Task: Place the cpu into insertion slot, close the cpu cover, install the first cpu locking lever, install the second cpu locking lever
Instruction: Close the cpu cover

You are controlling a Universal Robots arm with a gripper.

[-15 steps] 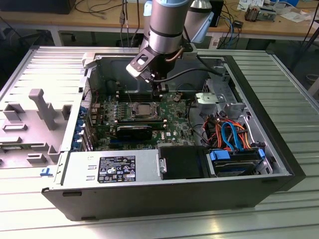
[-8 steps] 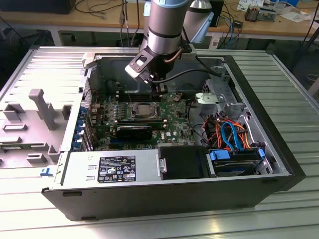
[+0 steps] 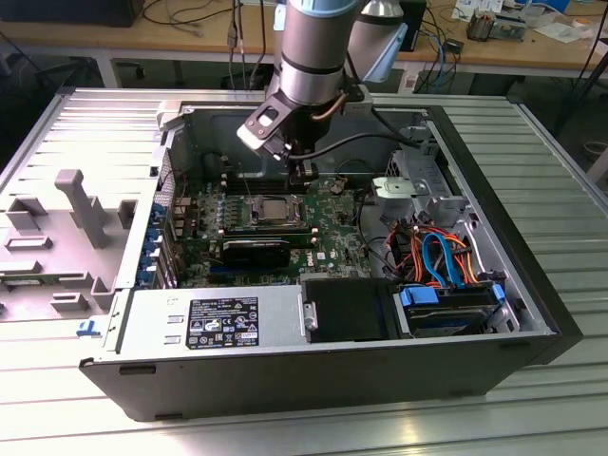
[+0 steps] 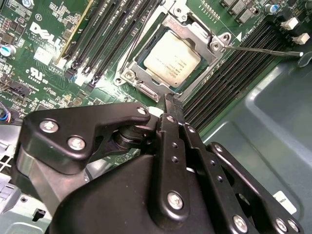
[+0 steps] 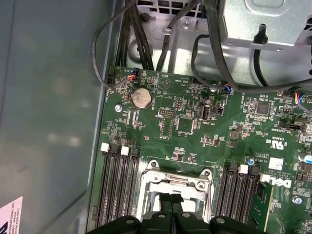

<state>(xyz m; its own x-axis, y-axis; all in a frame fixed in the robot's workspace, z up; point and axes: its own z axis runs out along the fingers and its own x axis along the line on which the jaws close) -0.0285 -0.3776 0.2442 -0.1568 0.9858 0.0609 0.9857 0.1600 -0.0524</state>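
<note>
Beside the insertion slot [image 4: 130, 74] your gripper [image 4: 169, 101] hangs, fingers [image 4: 170, 136] pressed together; with cpu [image 4: 171, 57] seated and cpu cover [image 4: 207, 36] down, the locking lever [image 4: 263, 48] likely needs a clean catch.

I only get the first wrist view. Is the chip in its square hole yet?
Observer: Yes. In the second wrist view the cpu lies flat, with the cpu cover framing it.
Operator: Is anything poking out?
Observer: A thin lever juts out sideways past the cover's corner.
Operator: Where's the arm?
Observer: In the exterior view the gripper hangs at the cpu's far side, inside the open case.
</note>
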